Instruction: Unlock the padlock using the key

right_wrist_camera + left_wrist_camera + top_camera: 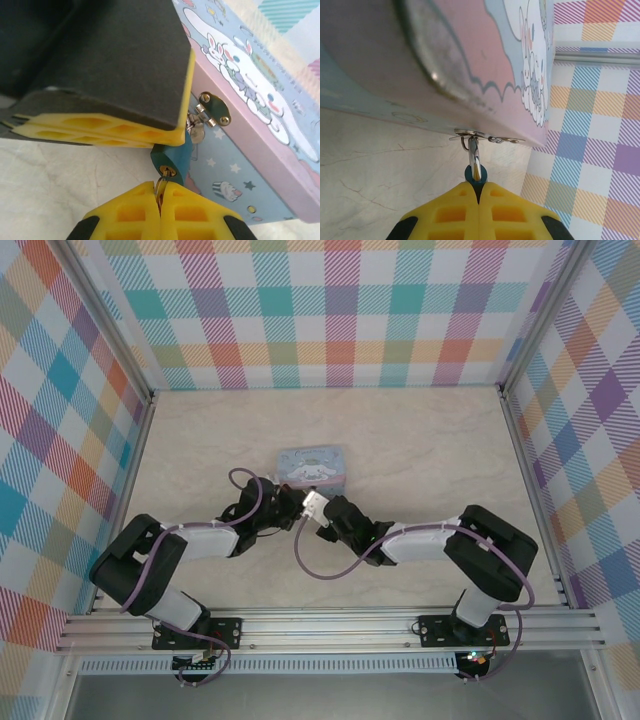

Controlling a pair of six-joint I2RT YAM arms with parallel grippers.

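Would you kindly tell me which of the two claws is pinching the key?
The right claw: it pinches the silvery key at the brass keyhole of the padlock, whereas the left claw clamps its teal body.

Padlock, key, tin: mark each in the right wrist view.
padlock [175,156]: right wrist view, on its teal body.
key [160,185]: right wrist view, on the silvery part under the keyhole.
tin [235,165]: right wrist view, on its light-blue front wall.

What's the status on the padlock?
Left claw shut on padlock. Right claw shut on key, key at keyhole. Padlock hooked through hasp on tin.
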